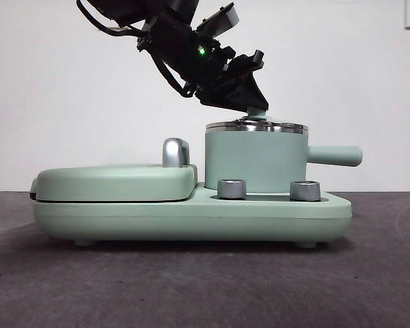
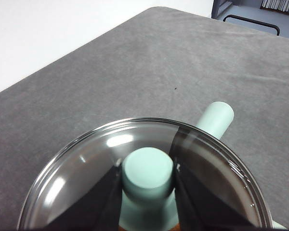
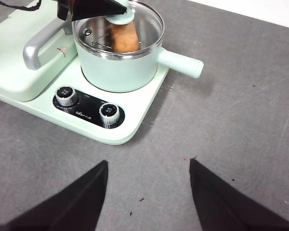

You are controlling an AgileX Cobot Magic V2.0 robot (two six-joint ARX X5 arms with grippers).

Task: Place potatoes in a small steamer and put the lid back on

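Lid (image 1: 256, 125) of clear glass sits flat on the rim of the one small steamer (image 1: 255, 162), right of centre in the front view, with the left gripper (image 1: 255, 102) reaching down from the upper left of the frame and its two black jaws closed on the lid's single mint-green knob (image 2: 148, 174). In the left wrist view the jaws press the knob from both sides, and the steamer's one stubby handle (image 2: 214, 119) sticks out beyond the glass. One potato (image 3: 124, 39), orange-brown, shows through the lid inside the steamer at the top centre of the right wrist view. The steamer stands on the right part of a mint-green cooker base (image 1: 191, 217); a flat griddle (image 1: 116, 183) with one chrome handle (image 1: 175, 152) fills the left part. Two silver dials (image 3: 67, 96) sit on the base's front panel. The right gripper (image 3: 148, 195) hangs well clear of the cooker, above the grey table (image 3: 241, 125), jaws spread wide and holding nothing.
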